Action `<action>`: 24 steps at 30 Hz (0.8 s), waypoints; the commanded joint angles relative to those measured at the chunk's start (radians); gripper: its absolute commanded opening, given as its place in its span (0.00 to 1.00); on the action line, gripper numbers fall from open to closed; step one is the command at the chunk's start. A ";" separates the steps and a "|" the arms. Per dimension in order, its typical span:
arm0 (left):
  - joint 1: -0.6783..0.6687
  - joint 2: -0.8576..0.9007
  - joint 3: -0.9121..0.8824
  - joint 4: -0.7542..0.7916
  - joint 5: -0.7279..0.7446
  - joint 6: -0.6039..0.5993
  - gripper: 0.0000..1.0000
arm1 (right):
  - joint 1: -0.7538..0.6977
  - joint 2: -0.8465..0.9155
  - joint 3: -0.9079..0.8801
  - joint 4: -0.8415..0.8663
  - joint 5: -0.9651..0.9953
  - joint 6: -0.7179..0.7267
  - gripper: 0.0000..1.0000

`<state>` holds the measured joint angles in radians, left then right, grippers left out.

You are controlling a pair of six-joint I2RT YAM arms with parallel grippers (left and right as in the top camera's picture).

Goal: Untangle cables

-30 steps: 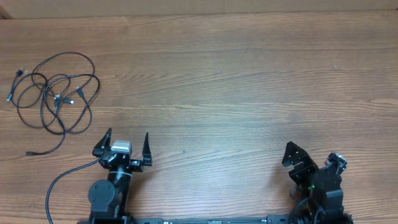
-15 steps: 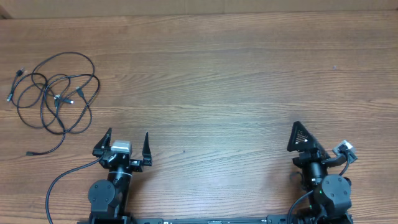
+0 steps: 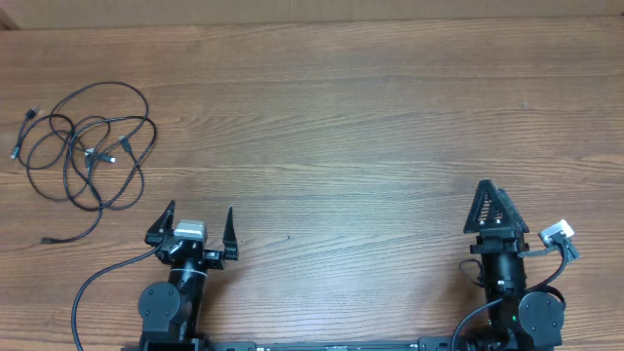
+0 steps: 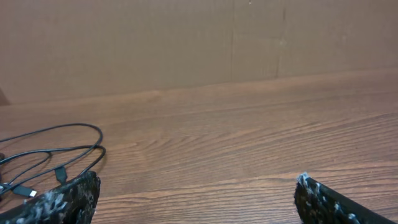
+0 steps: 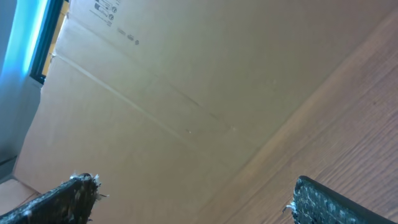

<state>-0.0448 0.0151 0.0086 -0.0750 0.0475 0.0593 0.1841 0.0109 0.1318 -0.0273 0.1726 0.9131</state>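
The cables (image 3: 90,153) lie as a loose tangle of thin black cords with small plug ends at the table's far left. Part of the tangle (image 4: 87,147) shows at the left of the left wrist view, beyond the left finger. My left gripper (image 3: 200,216) stands open near the front edge, to the right of and nearer than the cables, with nothing between its fingers (image 4: 62,199). My right gripper (image 3: 490,200) is open and empty at the front right, rolled on its side, far from the cables. In its own view the fingers (image 5: 329,202) frame only wall and table.
A thicker black arm wire (image 3: 93,283) curves along the table beside the left arm's base. A brown cardboard wall (image 4: 186,43) runs along the wooden table's (image 3: 370,127) far edge and fills most of the right wrist view.
The right arm has swung right and twisted, its gripper pointing up the table. The left arm and the cables have not moved.
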 commanded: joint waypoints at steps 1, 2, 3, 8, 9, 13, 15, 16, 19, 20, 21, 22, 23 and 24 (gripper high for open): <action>0.005 -0.011 -0.004 0.000 -0.003 -0.003 0.99 | -0.003 -0.008 -0.005 -0.025 0.006 -0.003 1.00; 0.005 -0.011 -0.004 0.000 -0.003 -0.003 1.00 | -0.003 -0.008 -0.010 -0.027 0.006 -0.003 1.00; 0.005 -0.011 -0.004 0.000 -0.003 -0.003 0.99 | -0.003 -0.008 -0.020 -0.026 0.006 -0.003 1.00; 0.005 -0.011 -0.004 0.000 -0.003 -0.003 0.99 | -0.003 -0.008 -0.111 -0.006 0.005 -0.003 1.00; 0.005 -0.011 -0.004 0.000 -0.003 -0.003 0.99 | -0.003 -0.008 -0.127 0.003 0.009 -0.002 1.00; 0.005 -0.011 -0.004 0.000 -0.003 -0.003 1.00 | -0.003 -0.008 -0.124 -0.037 0.005 0.000 1.00; 0.005 -0.011 -0.004 0.000 -0.003 -0.003 1.00 | -0.003 -0.008 -0.124 -0.037 0.005 0.000 1.00; 0.005 -0.011 -0.004 0.000 -0.003 -0.003 0.99 | -0.003 -0.008 -0.124 -0.037 0.005 0.000 1.00; 0.005 -0.011 -0.004 0.000 -0.003 -0.003 1.00 | -0.003 -0.008 -0.124 -0.037 0.005 0.000 1.00; 0.005 -0.011 -0.004 0.000 -0.003 -0.003 0.99 | -0.003 -0.008 -0.124 -0.037 0.005 0.000 1.00; 0.005 -0.011 -0.004 0.000 -0.003 -0.003 0.99 | -0.003 -0.008 -0.124 -0.037 0.005 0.000 1.00; 0.005 -0.011 -0.004 0.000 -0.003 -0.003 1.00 | -0.003 -0.008 -0.124 -0.037 0.005 0.000 1.00; 0.005 -0.011 -0.004 0.000 -0.003 -0.003 1.00 | -0.003 -0.008 -0.124 -0.037 0.005 0.000 1.00; 0.005 -0.011 -0.004 0.000 -0.003 -0.003 0.99 | -0.003 -0.008 -0.124 -0.037 0.005 0.000 1.00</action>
<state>-0.0448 0.0151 0.0086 -0.0750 0.0475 0.0589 0.1837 0.0128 0.0177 -0.0696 0.1722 0.9157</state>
